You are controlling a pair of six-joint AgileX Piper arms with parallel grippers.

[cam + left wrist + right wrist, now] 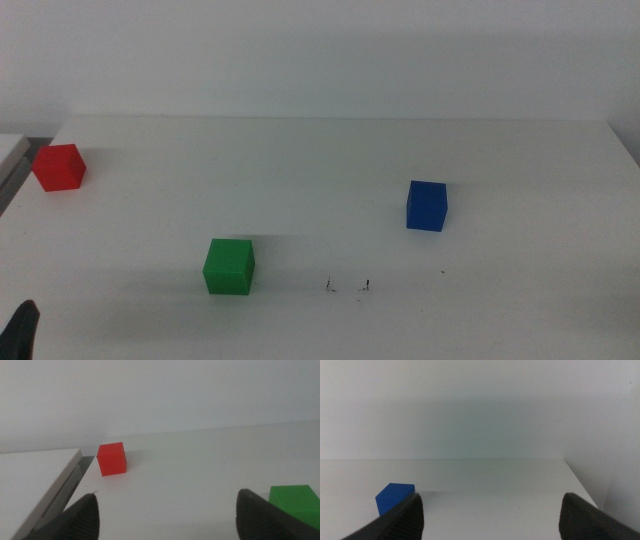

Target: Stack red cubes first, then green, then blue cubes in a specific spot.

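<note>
The red cube (59, 167) sits at the far left of the white table; in the left wrist view (111, 459) it lies ahead of my jaws. The green cube (229, 266) stands near the front, left of the two black scribble marks (347, 286), and shows partly behind one jaw (295, 502). The blue cube (427, 205) stands right of centre, and its corner shows in the right wrist view (393, 497). My left gripper (167, 520) is open and empty; only a dark tip (22, 330) shows at the bottom left. My right gripper (490, 520) is open, empty, outside the middle view.
A white raised slab (35, 472) lies beside the table's left edge, close to the red cube; its corner also shows in the middle view (10, 150). A white wall stands behind the table. The table's right edge (582, 485) shows in the right wrist view.
</note>
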